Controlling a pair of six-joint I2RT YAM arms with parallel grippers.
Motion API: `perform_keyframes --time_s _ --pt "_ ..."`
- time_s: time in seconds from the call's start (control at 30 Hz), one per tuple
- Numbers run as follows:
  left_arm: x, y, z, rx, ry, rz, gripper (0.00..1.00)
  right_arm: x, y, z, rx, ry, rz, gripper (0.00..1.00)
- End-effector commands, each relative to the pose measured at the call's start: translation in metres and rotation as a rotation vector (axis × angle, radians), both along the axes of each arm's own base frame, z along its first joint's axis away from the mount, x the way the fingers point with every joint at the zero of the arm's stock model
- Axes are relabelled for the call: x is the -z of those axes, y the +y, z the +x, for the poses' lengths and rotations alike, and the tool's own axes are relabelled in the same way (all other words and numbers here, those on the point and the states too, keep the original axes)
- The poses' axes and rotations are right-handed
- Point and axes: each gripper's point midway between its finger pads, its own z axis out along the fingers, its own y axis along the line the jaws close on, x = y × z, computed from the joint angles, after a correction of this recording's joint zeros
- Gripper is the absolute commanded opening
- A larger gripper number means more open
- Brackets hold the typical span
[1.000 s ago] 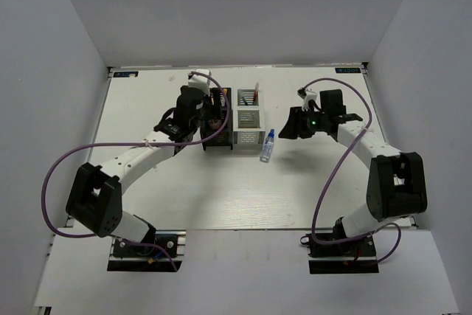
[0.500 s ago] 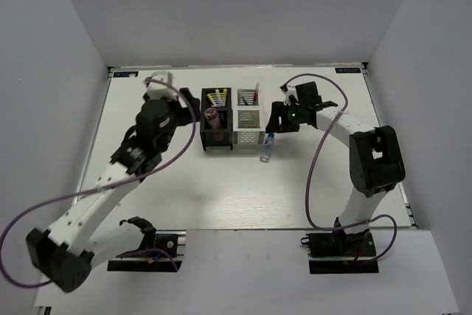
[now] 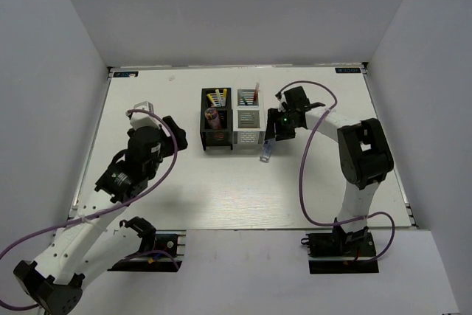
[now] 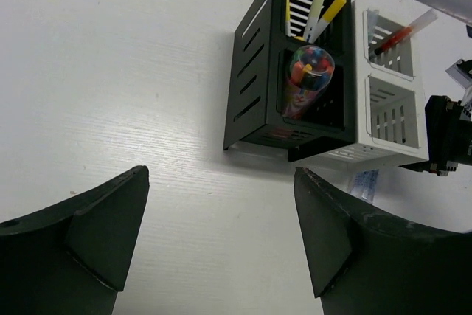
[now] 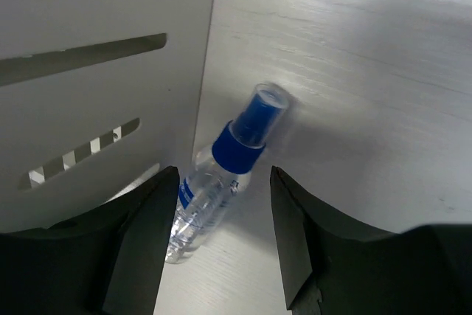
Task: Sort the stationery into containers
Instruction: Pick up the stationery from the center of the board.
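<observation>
side by side and touching on the white table [image 3: 147, 86]: black organizer [image 3: 217, 119] on the left, silver-white organizer [image 3: 250, 118] on the right. in the black one, yellow pens [image 4: 322, 14] leaning in the far cell and a stubby pink-and-clear cylinder [image 4: 307, 73] standing in the near cell. in the far cell of the silver-white one, a red pen [image 4: 400, 33], tilted. outside any cell: small clear bottle [image 5: 210, 193] with blue cap [image 5: 247, 134], lying flat on the table just beside the silver-white organizer's outer wall (close to its near corner). right gripper [image 5: 221, 248] low over the bottle, fingers [image 5: 140, 234] apart on either side of its clear body, not clamped on it. left gripper [image 4: 221, 182] well away to the left of the organizers, fingers spread wide, nothing between them.
</observation>
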Motion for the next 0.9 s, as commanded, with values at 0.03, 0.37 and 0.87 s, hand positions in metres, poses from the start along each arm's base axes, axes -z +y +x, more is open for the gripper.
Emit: perform_keyframes --time_s 0.03,0.37,0.87 --pt "0.01 0.0 -0.003 -0.019 0.035 -0.012 0.89 0.0 0.012 0.003 0.017 -0.009 -0.053 0.58" --pt "0.019 -0.012 0.001 0.018 0.046 -0.049 0.89 0.027 -0.031 -0.032 0.123 0.12 -0.183 0.38" --pt "0.039 -0.027 0.003 0.069 0.052 -0.096 0.89 -0.188 -0.005 0.019 -0.258 -0.675 0.08 0.0"
